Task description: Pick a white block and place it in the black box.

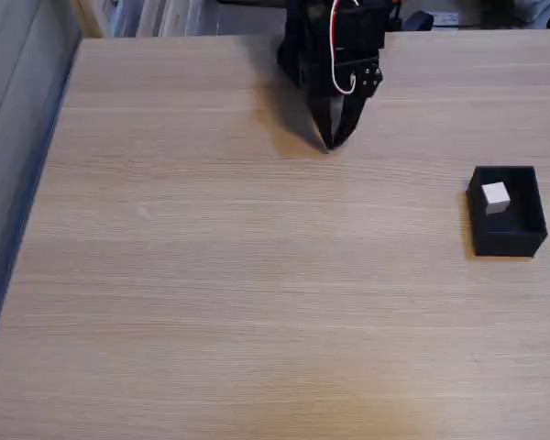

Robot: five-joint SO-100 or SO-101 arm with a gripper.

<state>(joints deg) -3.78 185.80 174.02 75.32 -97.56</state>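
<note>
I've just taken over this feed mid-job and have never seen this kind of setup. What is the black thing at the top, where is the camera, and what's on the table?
This is one picture from a fixed camera that looks down at a slant on a light wooden table. The black machine at the top is a small robot arm with red and white wires; its lower end is the gripper, two fingers that taper to a point. They look closed together and hold nothing; the tip is at or just above the tabletop.

On the right stands a small matte black open-topped box. Inside it lies a tiny plain white cube, so the block appears to be already placed. The gripper is well away from the box, up and to the left of it.
</note>
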